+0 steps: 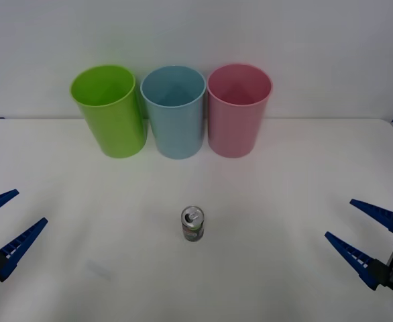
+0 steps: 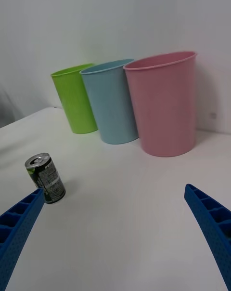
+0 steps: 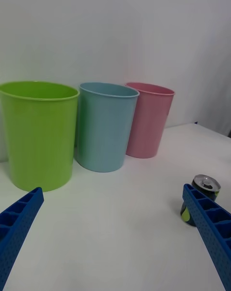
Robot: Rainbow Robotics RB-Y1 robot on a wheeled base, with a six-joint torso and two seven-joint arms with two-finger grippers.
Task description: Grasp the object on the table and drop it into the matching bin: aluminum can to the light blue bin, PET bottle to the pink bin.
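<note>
Standing upright mid-desk point(image 1: 284, 194), the aluminum can point(image 1: 193, 224) sits well short of the light blue bin point(image 1: 175, 114). Left gripper point(image 1: 2, 228) and right gripper point(image 1: 364, 233) hover wide open, empty. Likely light, smooth, dentable; clasp its sides mid-body.

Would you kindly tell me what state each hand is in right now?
Left hand: open, holding nothing, raised over the table's left edge.
Right hand: open, holding nothing, raised over the table's right edge.
</note>
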